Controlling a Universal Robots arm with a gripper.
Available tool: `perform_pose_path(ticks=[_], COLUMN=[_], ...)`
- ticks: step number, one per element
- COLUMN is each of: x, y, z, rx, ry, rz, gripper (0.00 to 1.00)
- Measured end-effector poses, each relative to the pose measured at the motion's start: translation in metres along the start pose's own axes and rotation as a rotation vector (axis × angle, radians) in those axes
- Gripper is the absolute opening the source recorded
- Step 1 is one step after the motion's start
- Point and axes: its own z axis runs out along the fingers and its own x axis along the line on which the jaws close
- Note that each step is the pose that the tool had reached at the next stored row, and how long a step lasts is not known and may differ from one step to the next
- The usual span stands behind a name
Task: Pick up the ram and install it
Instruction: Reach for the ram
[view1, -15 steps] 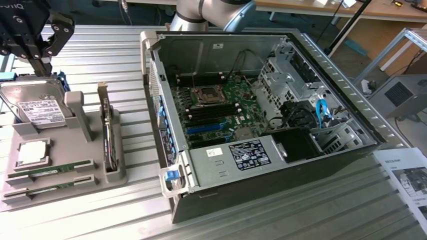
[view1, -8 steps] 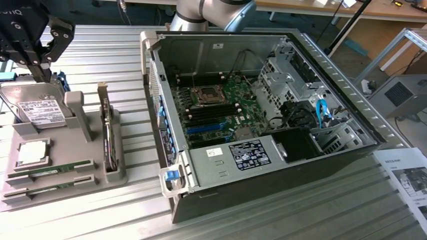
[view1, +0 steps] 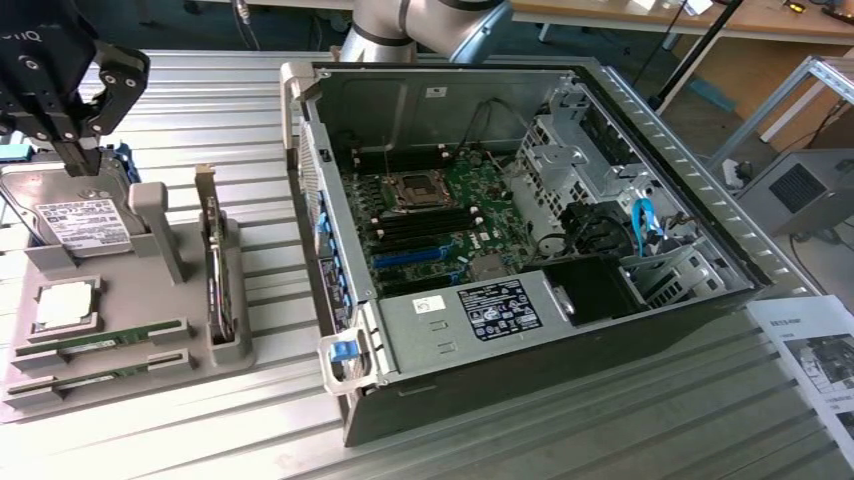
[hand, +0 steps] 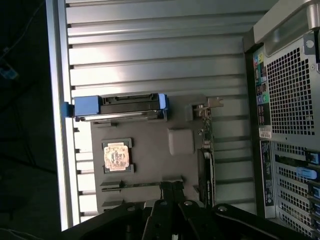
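Ram (view1: 110, 340): a thin green stick seated in a slot near the front edge of the gray holder (view1: 127, 295), just below the processor (view1: 64, 303).
Ram, long axis: runs across the exterior view, rising slightly toward that view's right; one end points toward the computer case (view1: 441, 395), the other toward the holder's outer edge.
Second ram stick (view1: 100, 370): parallel to the first and just beside it, in the slot nearest the holder's front edge.
Claw: the gripper (view1: 84, 160) has its black fingers pressed together with nothing between them; it is high above the holder, well above the level of both sticks.
Expansion card (view1: 214, 270): upright on its edge along the holder's side nearest the case, its long axis crossing that of the sticks.
Case interior: open side up, with the green motherboard (view1: 441, 215) exposed.
Support: the holder and case stand side by side, apart, on a ribbed metal table (view1: 240, 110).
Periphery: a printed sheet (view1: 814, 360) lies at the exterior view's right.
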Motion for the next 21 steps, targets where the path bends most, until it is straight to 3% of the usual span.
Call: perform_pose_path(ticks=[8,19,21], x=[-0.0007,-0.0007,-0.0007], y=[-0.0099,-0.01,-0.01], z=[-0.0004,-0.0004,0.0001], rx=[0.0012,0.0013,0.0014], ry=[-0.0001,0.0001,0.0042], rz=[0.0,0.0,0.0], gripper=[0.11,0.11,0.11])
